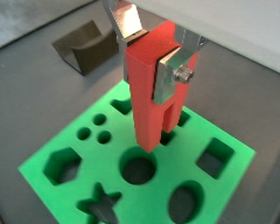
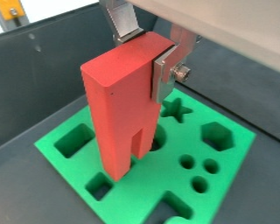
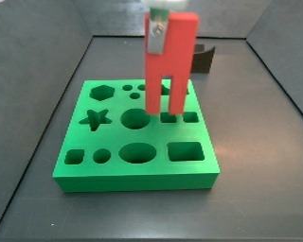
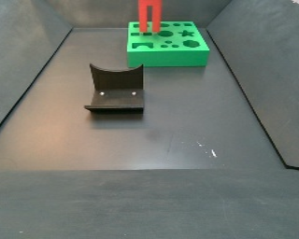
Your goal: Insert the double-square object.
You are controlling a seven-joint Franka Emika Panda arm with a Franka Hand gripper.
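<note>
My gripper is shut on the top end of the double-square object, a tall red bar held upright with its two square prongs pointing down. It also shows in a wrist view with the gripper around it. The prongs are low over the green board, at its pair of square holes near one edge. I cannot tell whether the tips are inside the holes. In both side views the bar stands over the board. The gripper is at the bar's top.
The green board has several other shaped holes: a star, a hexagon, round holes and a square. The dark fixture stands on the floor away from the board, and also shows in a wrist view. Dark walls ring the floor.
</note>
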